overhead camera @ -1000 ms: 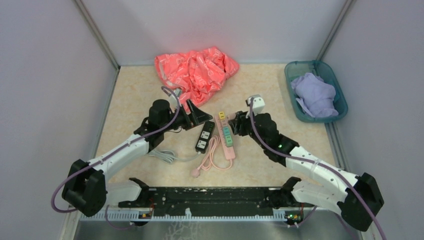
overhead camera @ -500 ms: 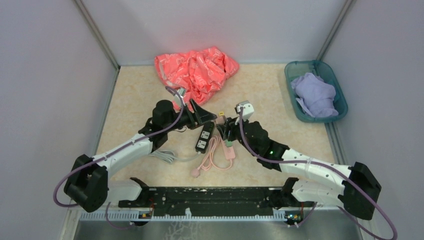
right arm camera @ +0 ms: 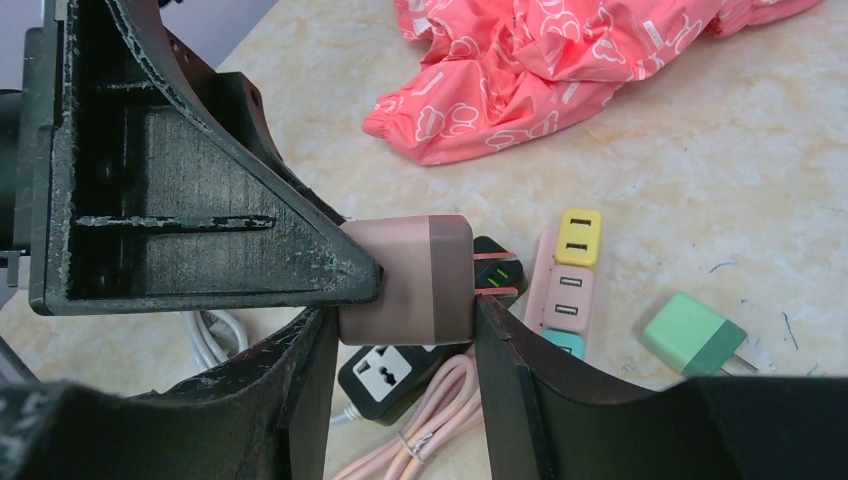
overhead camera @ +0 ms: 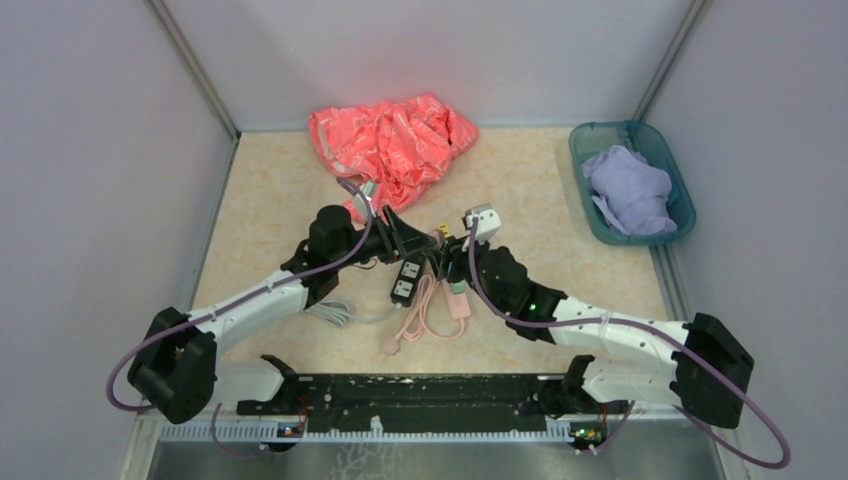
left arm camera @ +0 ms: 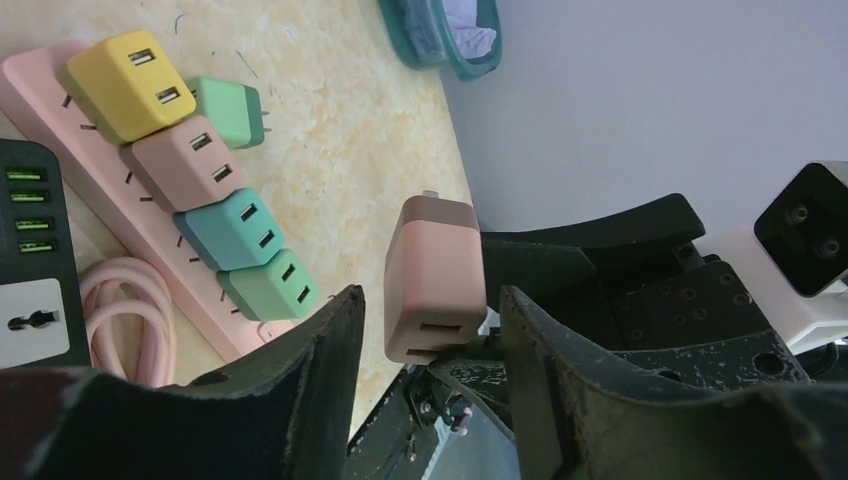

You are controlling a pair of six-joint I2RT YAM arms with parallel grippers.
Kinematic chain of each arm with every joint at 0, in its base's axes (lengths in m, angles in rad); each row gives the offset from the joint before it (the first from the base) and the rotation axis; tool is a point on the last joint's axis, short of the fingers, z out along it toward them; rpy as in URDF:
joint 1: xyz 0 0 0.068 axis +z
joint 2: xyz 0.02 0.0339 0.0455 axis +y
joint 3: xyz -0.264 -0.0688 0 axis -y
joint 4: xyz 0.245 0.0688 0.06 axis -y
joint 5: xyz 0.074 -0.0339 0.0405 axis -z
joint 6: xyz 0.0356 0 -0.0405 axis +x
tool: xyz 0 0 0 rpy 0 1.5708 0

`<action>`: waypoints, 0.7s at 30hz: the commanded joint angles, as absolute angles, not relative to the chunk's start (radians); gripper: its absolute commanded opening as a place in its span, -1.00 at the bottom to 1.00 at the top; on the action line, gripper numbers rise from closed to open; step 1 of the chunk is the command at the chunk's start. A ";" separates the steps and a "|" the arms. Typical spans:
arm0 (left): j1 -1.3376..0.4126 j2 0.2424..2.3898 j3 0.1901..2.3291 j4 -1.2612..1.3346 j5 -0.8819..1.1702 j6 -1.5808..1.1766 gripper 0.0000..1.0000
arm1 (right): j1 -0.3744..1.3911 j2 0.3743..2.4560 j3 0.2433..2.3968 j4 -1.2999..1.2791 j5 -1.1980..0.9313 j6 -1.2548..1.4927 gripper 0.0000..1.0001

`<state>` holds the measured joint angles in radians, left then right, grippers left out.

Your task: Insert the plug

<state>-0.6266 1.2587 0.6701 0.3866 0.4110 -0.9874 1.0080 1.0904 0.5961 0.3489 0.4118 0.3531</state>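
Plug (left arm camera: pixel 432 275): a pink-brown cube adapter held clear of the surface (overhead camera: pixel 520 170), above the far ends of the two power strips.
Right gripper (right arm camera: pixel 405 315): clamped on the plug, one finger against each of two opposite faces.
Left gripper (left arm camera: pixel 428 300): jaws part-way apart, one on each side of the plug. The left wrist view shows a slim gap on both sides. In the right wrist view one fingertip (right arm camera: pixel 365 275) sits at the plug's end; contact cannot be confirmed.
Pink power strip (left arm camera: pixel 28 90): flat on the surface, carrying four adapters in a row: yellow adapter (left arm camera: pixel 125 85), pink adapter (left arm camera: pixel 185 165), teal adapter (left arm camera: pixel 235 228), green adapter (left arm camera: pixel 270 285).
Loose green adapter (left arm camera: pixel 228 110): lying on the surface just beside the pink power strip, prongs pointing away from it.
Black power strip (overhead camera: pixel 405 275): flat, alongside the pink power strip on the left arm's side.
Pink cable (left arm camera: pixel 120 310): coiled between the near ends of the two strips.
Orange-pink cloth (overhead camera: pixel 390 145): heaped at the far edge of the surface.
Teal bin (overhead camera: pixel 600 222): at the far right, holding a lilac cloth (overhead camera: pixel 628 190).
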 commanded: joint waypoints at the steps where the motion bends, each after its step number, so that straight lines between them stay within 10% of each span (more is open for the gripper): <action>1: -0.638 1.268 0.658 0.415 0.419 -0.977 0.07 | 1.025 1.107 0.612 0.466 0.436 0.370 -0.21; 12: -0.643 1.192 0.682 0.227 0.326 -0.865 -0.85 | 1.027 1.160 0.625 0.440 0.414 0.401 0.10; 21: -0.631 1.122 0.742 -0.080 0.113 -0.676 -1.00 | 1.026 1.219 0.661 0.347 0.316 0.416 0.25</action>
